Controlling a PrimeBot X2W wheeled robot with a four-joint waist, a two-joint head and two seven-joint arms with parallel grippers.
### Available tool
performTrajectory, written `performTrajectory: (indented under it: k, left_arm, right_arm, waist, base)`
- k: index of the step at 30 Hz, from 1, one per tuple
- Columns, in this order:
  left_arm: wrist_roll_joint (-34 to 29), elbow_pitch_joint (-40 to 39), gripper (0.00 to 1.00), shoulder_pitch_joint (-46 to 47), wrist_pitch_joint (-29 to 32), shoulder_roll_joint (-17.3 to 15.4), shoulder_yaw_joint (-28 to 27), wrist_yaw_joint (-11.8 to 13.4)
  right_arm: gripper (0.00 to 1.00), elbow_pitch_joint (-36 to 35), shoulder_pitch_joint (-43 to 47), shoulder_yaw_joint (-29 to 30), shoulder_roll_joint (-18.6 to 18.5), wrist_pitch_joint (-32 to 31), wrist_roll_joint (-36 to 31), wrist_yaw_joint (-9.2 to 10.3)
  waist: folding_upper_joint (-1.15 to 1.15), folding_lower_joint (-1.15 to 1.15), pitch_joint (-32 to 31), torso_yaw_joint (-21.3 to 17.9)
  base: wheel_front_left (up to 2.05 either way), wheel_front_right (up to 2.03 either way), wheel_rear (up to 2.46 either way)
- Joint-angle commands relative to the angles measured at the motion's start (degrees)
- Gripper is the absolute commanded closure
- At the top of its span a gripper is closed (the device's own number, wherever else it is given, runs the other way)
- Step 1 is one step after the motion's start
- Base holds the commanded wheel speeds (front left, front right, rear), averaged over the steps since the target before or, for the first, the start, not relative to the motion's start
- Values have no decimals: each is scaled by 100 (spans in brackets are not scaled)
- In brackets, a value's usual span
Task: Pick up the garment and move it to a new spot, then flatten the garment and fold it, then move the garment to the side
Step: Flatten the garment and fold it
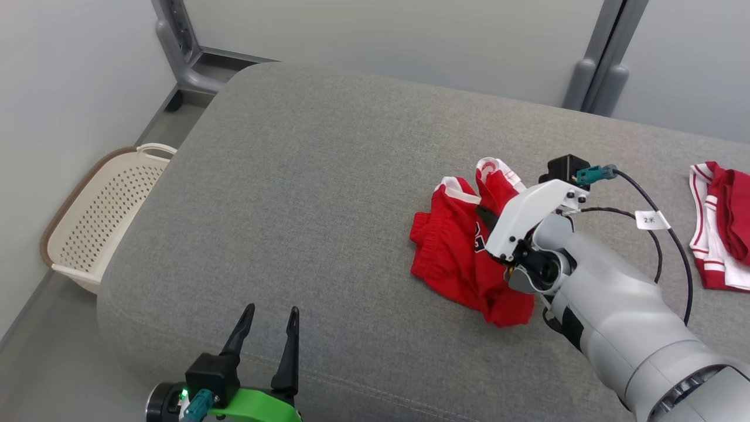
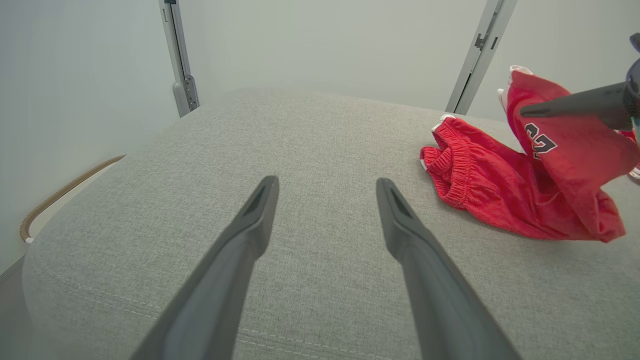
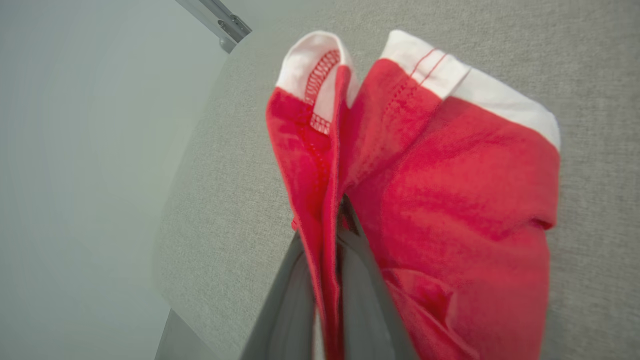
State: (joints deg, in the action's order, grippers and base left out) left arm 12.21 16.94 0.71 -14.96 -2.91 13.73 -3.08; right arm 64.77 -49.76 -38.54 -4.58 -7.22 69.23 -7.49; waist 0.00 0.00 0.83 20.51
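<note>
Red garment (image 1: 451,258) in right end effector (image 3: 330,230) (tight pinch, partly aloft)

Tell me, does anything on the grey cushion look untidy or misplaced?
The red shorts lie crumpled, one fold pinched in the right pincer. Another red-and-white garment sits folded near the right edge of the grey cushion.

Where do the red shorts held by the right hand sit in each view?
Head view: shorts right of centre, crumpled on the grey cushion.
Left wrist view: shorts at the right edge, one part lifted off the cushion.
Right wrist view: shorts in the centre, pinched by the right hand, white hems at the top.
Shared landmark: the grey cushion under the shorts.
</note>
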Motion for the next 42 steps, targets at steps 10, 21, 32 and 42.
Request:
performTrajectory:
  k: [10, 21, 32, 42]
  left_arm:
    - [134, 51, 0, 183, -21, -4, 180, 69]
    - [64, 70, 0, 162, -21, -4, 44, 75]
    - [-117, -19, 0, 15, -21, -3, -155, 3]
    - [-248, -149, 0, -108, -21, -10, -318, -14]
  right_arm:
    - [100, 543, -184, -8, 121, 545, 42, 1]
    - [0, -167, -22, -242, 14, 899, 55, 1]
    - [0, -1602, 580, -635, -909, 1875, 4, 1]
    - [0, -1912, 1099, -771, -1544, 2202, -199, 1]
  waist:
    - [0, 0, 105, 257]
    - [0, 0, 85, 82]
    - [0, 0, -21, -208]
    - [0, 0, -36, -422]
  base:
    - [0, 0, 0]
    - [0, 0, 0]
    - [0, 0, 0]
    - [0, 0, 0]
